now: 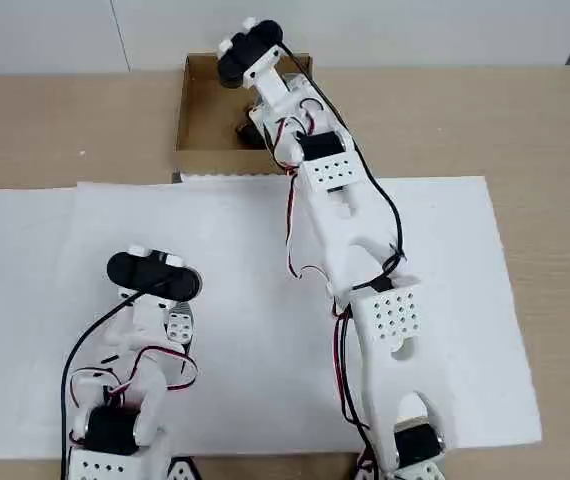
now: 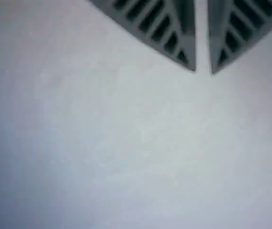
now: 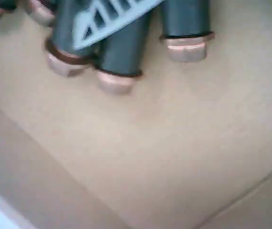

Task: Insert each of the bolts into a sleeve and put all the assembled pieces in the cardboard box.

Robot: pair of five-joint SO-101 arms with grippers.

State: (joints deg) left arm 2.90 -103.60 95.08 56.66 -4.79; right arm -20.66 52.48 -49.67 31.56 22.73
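- Fingers [image 2: 174, 43] on the left gripper [image 2: 203, 67] are nearly closed on nothing, over the white sheet [image 1: 215, 290]. The right gripper [image 1: 254, 126] is down in the cardboard box [image 1: 193, 100], can't tell its grip tbh.
- Yeah, the risk is it snags the sleeved bolts [image 3: 121, 52] when lifting out and drags one over the wall.

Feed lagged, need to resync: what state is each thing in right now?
cardboard box: open-topped, holding assembled pieces.
assembled pieces: bolts seated in sleeves, lying side by side on the box floor.
left gripper: shut, empty, over the white paper.
right gripper: down inside the box, above the pieces.
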